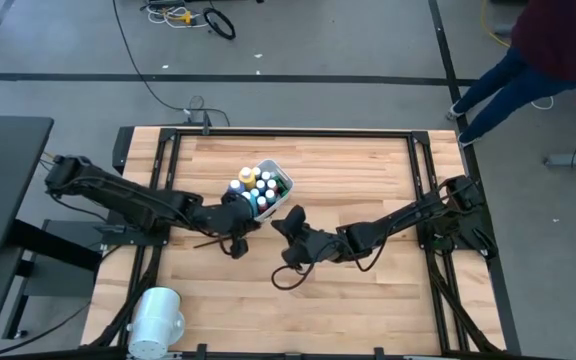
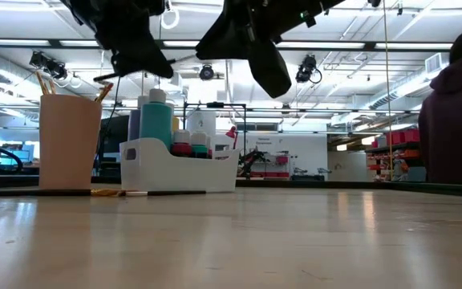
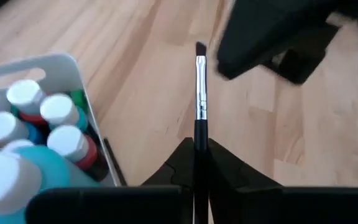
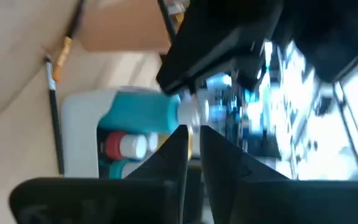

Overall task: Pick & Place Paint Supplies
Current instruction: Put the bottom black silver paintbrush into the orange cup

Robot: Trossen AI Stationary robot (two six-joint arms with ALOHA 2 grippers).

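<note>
Paint bottles (image 1: 256, 186) sit packed in the white tub (image 1: 280, 172) at the middle of the wooden surface (image 1: 368, 300), and from above the left gripper (image 1: 236, 243) hangs just beside the tub's near side, the right gripper (image 1: 286, 222) close by, facing it. White cylinder (image 1: 157, 318) lies at the near left corner, and a person (image 1: 528, 60) stands beyond the far right corner

Down at surface level, the tub (image 2: 179, 168) shows a tall teal bottle (image 2: 156, 120) and red ones behind its wall, a brush (image 2: 147, 192) lies flat in front of it, and a tan cup (image 2: 70, 143) holding brushes stands to its left. Both grippers are up off the surface

Left wrist now: the fingers (image 3: 225, 165) are pinched tight on a dark-handled brush (image 3: 200, 93), bristles pointing away, white caps (image 3: 58, 107) in the tub alongside

Right wrist: the fingers (image 4: 219, 152) stand a narrow slit apart with nothing between them, teal bottle (image 4: 143, 114) and tub just ahead
</note>
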